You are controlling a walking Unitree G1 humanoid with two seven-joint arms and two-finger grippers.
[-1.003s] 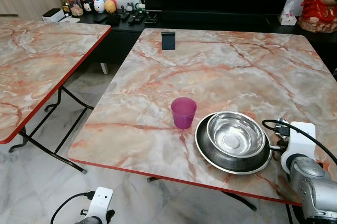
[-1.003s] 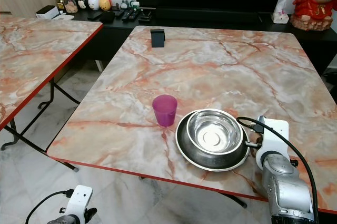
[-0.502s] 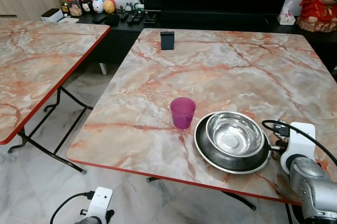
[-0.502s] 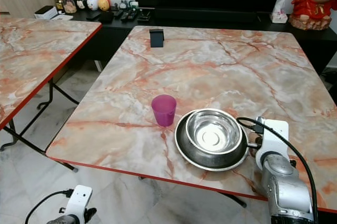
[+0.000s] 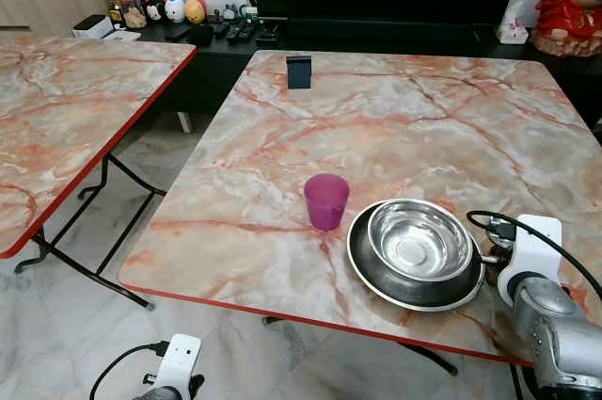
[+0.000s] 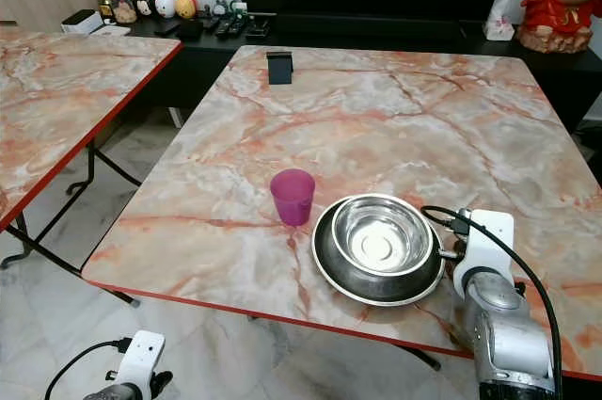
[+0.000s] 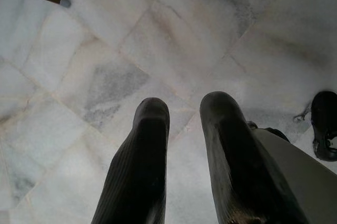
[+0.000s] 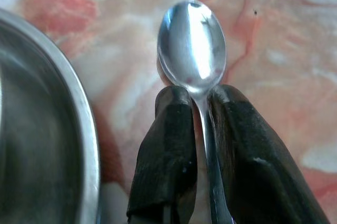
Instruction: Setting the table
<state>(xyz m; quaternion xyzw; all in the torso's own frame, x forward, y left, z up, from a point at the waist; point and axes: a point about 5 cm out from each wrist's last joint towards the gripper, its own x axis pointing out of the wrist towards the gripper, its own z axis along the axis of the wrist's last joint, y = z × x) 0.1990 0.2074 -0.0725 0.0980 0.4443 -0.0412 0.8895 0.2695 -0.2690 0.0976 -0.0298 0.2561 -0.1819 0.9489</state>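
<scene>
- Even, bright indoor light; eye views sharp.
- Glare on spoon (image 8: 192, 42) bowl ahead of right gripper (image 8: 201, 97); fingers soft-focus.
- Left wrist view dimmer.

No text, label, brand or number can be read anywhere — the things on the far shelf are too small to tell.

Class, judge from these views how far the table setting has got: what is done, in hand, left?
Done: steel bowl sits in the plate, purple cup beside it. In hand: the right gripper holds a spoon just above the table beside the plate. Left: laying the spoon down.
</scene>
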